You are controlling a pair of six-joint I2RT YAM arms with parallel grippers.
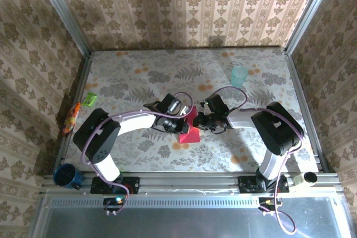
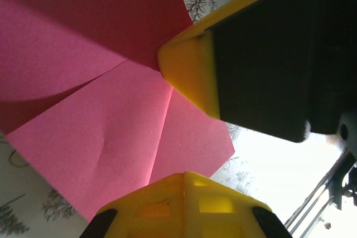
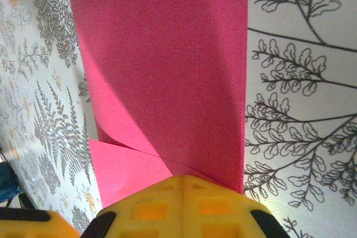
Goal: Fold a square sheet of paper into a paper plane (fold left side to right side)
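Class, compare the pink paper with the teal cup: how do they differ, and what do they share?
The paper is magenta, thin and partly folded; the cup is pale teal and stands upright. The paper lies mid-table; the cup stands toward the far right. Both rest on the patterned table.

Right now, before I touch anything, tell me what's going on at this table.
Two robot arms are folding a square sheet of paper at the middle of the table. The left gripper and the right gripper are both shut and meet over it, each seemingly pinching part of the sheet. Part of it curls up off the table, and creases already cross it; it is not a plane yet.
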